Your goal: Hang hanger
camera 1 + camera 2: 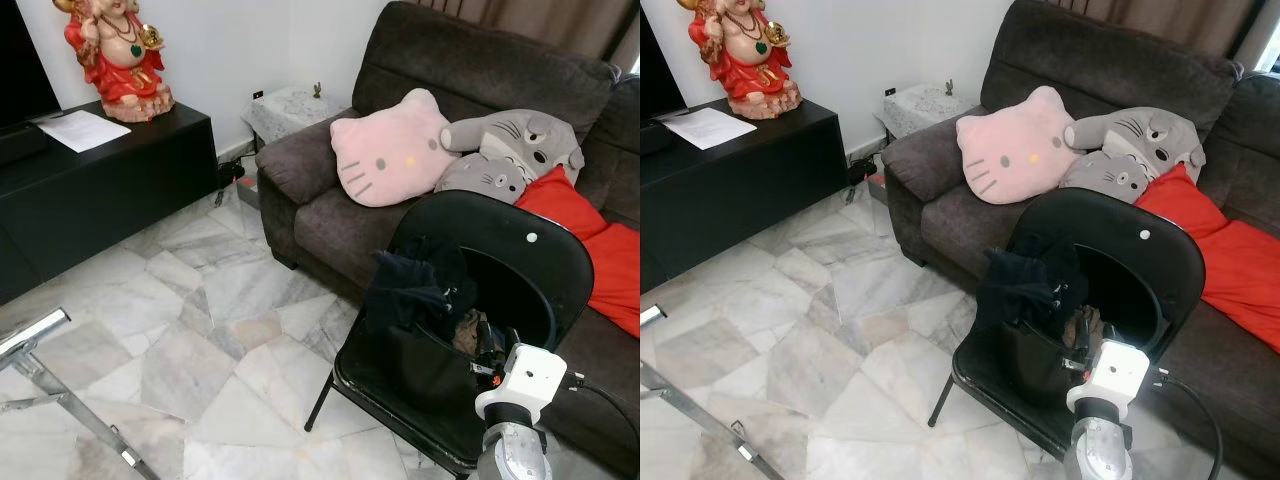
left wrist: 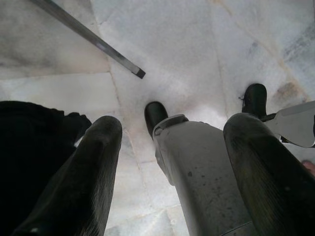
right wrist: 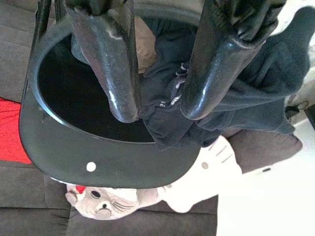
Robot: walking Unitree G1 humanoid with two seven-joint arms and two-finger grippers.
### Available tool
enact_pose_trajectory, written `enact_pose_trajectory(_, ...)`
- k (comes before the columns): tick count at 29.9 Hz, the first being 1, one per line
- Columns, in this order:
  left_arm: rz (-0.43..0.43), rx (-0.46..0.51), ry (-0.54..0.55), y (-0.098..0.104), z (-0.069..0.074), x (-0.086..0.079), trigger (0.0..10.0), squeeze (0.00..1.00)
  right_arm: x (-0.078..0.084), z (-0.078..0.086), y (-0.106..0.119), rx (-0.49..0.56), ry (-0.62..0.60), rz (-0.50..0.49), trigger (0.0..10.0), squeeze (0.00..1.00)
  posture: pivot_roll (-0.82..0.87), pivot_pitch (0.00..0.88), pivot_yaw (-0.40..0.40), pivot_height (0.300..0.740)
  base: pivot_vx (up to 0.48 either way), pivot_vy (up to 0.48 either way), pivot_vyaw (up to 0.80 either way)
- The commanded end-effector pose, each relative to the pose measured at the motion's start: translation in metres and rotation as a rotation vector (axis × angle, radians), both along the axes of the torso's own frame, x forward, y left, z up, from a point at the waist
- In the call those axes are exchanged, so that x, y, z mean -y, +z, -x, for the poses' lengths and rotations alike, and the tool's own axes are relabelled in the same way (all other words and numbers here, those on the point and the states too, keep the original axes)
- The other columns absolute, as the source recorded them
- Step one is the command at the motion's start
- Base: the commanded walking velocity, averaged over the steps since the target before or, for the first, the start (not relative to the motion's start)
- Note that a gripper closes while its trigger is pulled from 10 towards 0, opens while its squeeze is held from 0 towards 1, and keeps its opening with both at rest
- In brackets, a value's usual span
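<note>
Far left, lower edge of the head view: silver rack bar (image 1: 35,333), prob. the hanging rail. Left gripper (image 2: 172,162) hangs idle over the marble floor (image 1: 200,330), fingers spread, nothing held. Center-right: black chair (image 1: 520,250) w/ dark garment (image 1: 420,285) hanging over the rim of a black tub on the seat; can't make out the hanger itself, likely inside the cloth. Right gripper (image 3: 160,108) at lower right, fingers apart, straddling the garment, not clamped. Step looks like pickup; next needs closing on the bundle, lifting, turning toward the rack.
</note>
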State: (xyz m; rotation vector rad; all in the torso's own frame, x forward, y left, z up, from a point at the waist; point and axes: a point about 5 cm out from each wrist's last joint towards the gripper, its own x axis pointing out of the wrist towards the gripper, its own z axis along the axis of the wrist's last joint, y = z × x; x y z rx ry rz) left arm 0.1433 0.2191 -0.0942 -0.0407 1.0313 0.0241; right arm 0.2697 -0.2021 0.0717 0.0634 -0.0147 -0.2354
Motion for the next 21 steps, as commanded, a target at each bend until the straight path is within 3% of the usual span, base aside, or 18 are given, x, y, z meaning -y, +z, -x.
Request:
enact_pose_trajectory(1,0.002,-0.029,-0.003,-0.004,0.009,0.002,10.0,0.0,0.0,-0.003,0.006,0.011,0.011,0.015,10.0,0.0,-0.15,0.073,-0.045,0.74,0.345,0.0,0.0)
enact_pose_trajectory(10,-0.006,-0.033,-0.001,-0.004,0.014,-0.003,10.0,0.0,-0.001,-0.007,0.01,0.029,0.042,0.052,10.0,0.0,-0.15,0.079,-0.043,0.74,0.343,0.0,0.0)
enact_pose_trajectory(17,0.0,-0.022,-0.008,-0.004,0.009,0.005,10.0,0.0,-0.005,-0.01,0.015,0.05,0.094,0.058,10.0,0.0,-0.15,0.083,-0.043,0.74,0.0,0.0,0.0)
enact_pose_trajectory(18,0.002,-0.022,-0.011,-0.004,0.008,0.008,10.0,0.0,-0.005,-0.01,0.015,0.053,0.103,0.055,10.0,0.07,-0.15,0.084,-0.043,0.74,0.0,0.0,0.0)
enact_pose_trajectory(19,0.004,-0.021,-0.012,-0.005,0.007,0.01,10.0,0.0,-0.006,-0.009,0.016,0.056,0.108,0.054,10.0,0.07,-0.15,0.084,-0.043,0.74,0.0,0.0,0.0)
enact_pose_trajectory(20,0.007,-0.021,-0.014,-0.005,0.007,0.013,10.0,0.0,-0.007,-0.009,0.016,0.058,0.117,0.05,10.0,0.94,-0.15,0.085,-0.043,0.74,0.0,0.0,0.0)
enact_pose_trajectory(21,0.009,-0.021,-0.016,-0.005,0.007,0.015,10.0,0.0,-0.007,-0.008,0.017,0.06,0.123,0.048,10.0,1.0,-0.15,0.085,-0.043,0.74,0.0,0.0,0.0)
